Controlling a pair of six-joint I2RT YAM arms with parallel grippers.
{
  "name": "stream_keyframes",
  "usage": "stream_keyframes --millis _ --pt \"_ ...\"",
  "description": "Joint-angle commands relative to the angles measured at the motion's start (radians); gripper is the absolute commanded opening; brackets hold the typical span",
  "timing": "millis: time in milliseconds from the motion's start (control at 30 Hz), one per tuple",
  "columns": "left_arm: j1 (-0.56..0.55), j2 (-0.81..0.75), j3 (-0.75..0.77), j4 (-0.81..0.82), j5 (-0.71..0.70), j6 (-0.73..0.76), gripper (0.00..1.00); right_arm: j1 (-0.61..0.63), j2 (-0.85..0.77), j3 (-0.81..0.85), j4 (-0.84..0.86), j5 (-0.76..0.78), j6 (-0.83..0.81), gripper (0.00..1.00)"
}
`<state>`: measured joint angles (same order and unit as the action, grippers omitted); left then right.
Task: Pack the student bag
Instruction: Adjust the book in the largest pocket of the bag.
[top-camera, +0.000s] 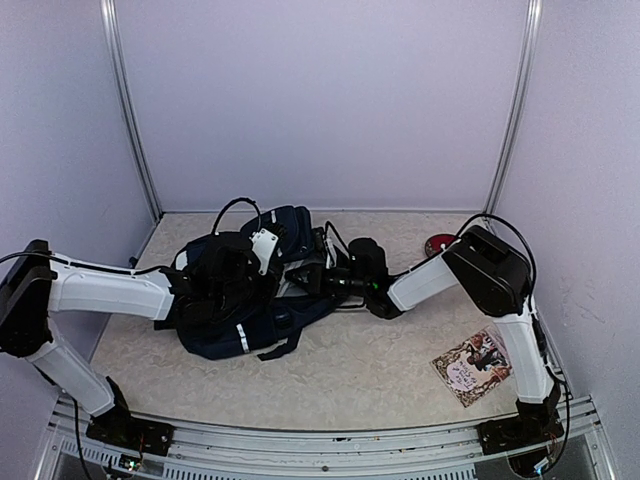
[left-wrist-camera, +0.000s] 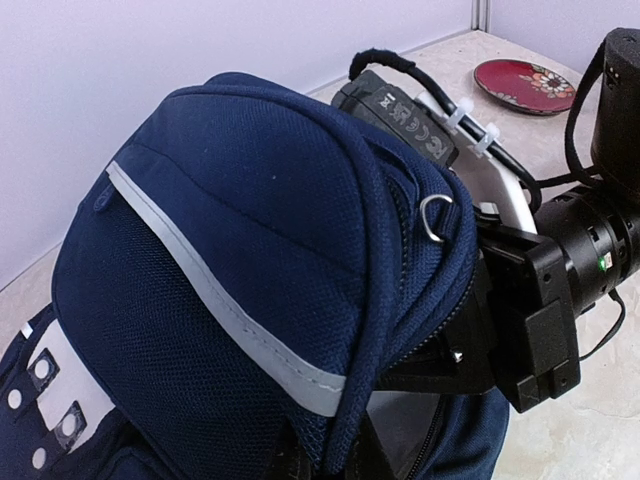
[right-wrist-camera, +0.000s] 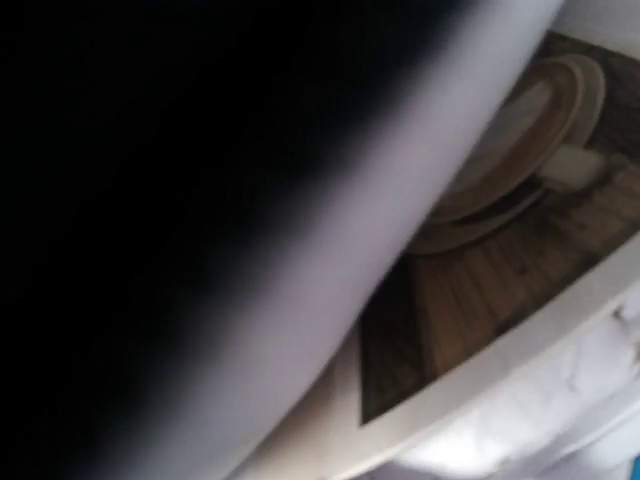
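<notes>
The student bag (top-camera: 250, 322) lies on the table's middle left, dark navy with a pale stripe. In the left wrist view the student bag (left-wrist-camera: 230, 250) fills the frame, its pocket flap lifted. My left gripper (left-wrist-camera: 345, 455) is shut on the flap's piped rim, holding it up. My right gripper (top-camera: 312, 278) reaches from the right into the bag's mouth, and its fingers are hidden. The right wrist view shows only dark fabric and a blurred printed picture with a pale border (right-wrist-camera: 500, 250) very close to the lens. I cannot tell whether anything is held there.
A red patterned plate (top-camera: 440, 243) (left-wrist-camera: 525, 85) sits at the back right near the wall. A small illustrated booklet (top-camera: 472, 365) lies at the front right beside the right arm's base. The right arm's black wrist (left-wrist-camera: 590, 250) crowds the bag's opening.
</notes>
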<state>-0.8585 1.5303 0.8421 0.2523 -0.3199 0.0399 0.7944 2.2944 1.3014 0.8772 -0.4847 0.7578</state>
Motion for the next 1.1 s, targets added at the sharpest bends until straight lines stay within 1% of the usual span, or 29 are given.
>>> stream_keyframes --millis 0,67,133,200,267,367,433,500,567,667,733,800,833,933,1067 --pt "-0.004 -0.057 0.084 0.213 0.086 0.027 0.00 0.053 -0.076 -0.069 0.085 -0.055 0.000 0.02" --pt "-0.002 -0.080 0.054 0.179 0.081 0.033 0.00 0.025 -0.161 -0.155 0.074 -0.058 -0.019 0.16" --pt "-0.001 -0.107 0.011 0.168 0.084 0.025 0.00 -0.010 -0.260 -0.238 0.050 -0.071 -0.036 0.24" --pt "0.002 -0.130 -0.026 0.169 0.084 0.005 0.00 -0.052 -0.360 -0.314 -0.002 -0.073 -0.049 0.26" --pt "0.003 -0.143 -0.051 0.175 0.086 -0.010 0.00 -0.106 -0.448 -0.358 -0.123 -0.058 -0.072 0.27" --pt "0.003 -0.155 -0.082 0.189 0.134 -0.020 0.00 -0.195 -0.511 -0.347 -0.323 -0.048 -0.153 0.29" --pt "-0.005 -0.163 -0.107 0.209 0.176 -0.021 0.00 -0.248 -0.483 -0.274 -0.451 -0.070 -0.211 0.31" --pt "-0.015 -0.176 -0.126 0.215 0.183 -0.017 0.00 -0.277 -0.424 -0.154 -0.583 -0.073 -0.285 0.35" --pt "-0.021 -0.191 -0.137 0.210 0.177 -0.015 0.00 -0.290 -0.334 0.002 -0.704 -0.082 -0.368 0.41" --pt "-0.031 -0.224 -0.158 0.212 0.184 -0.005 0.00 -0.299 -0.160 0.300 -0.866 -0.129 -0.423 0.47" --pt "-0.039 -0.245 -0.173 0.213 0.188 -0.004 0.00 -0.299 -0.050 0.449 -0.929 -0.152 -0.431 0.53" --pt "-0.044 -0.256 -0.180 0.203 0.194 -0.002 0.00 -0.298 0.034 0.536 -0.924 -0.189 -0.416 0.60" --pt "-0.045 -0.256 -0.180 0.193 0.197 -0.002 0.00 -0.296 0.069 0.559 -0.903 -0.213 -0.398 0.60" --pt "-0.046 -0.241 -0.173 0.167 0.200 -0.001 0.00 -0.278 0.136 0.618 -0.861 -0.295 -0.364 0.58" --pt "-0.047 -0.212 -0.158 0.159 0.185 -0.011 0.00 -0.229 0.150 0.655 -0.930 -0.334 -0.457 0.45"
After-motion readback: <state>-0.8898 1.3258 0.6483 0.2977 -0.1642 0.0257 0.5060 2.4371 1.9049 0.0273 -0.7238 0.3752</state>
